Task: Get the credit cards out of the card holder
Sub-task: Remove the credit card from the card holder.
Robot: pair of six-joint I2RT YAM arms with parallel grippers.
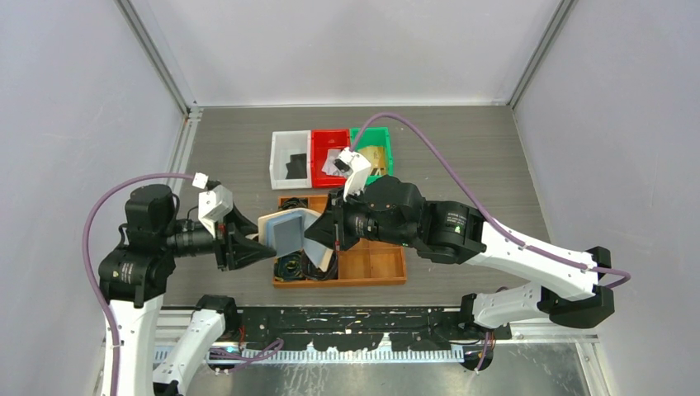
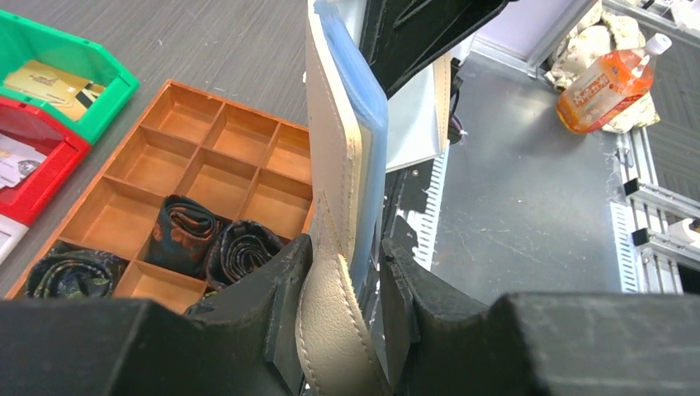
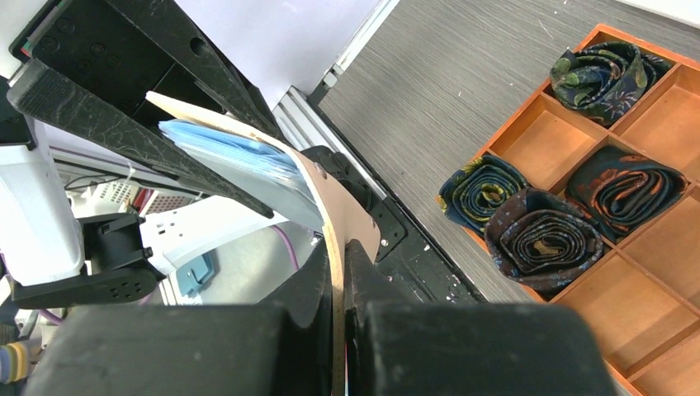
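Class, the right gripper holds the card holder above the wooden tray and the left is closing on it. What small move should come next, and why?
Probably the right gripper should release the tan cover it pinches and shift to the blue pockets to grip a card. The left gripper is also closing on the card holder, so it should not drop, and no card sticks out yet.
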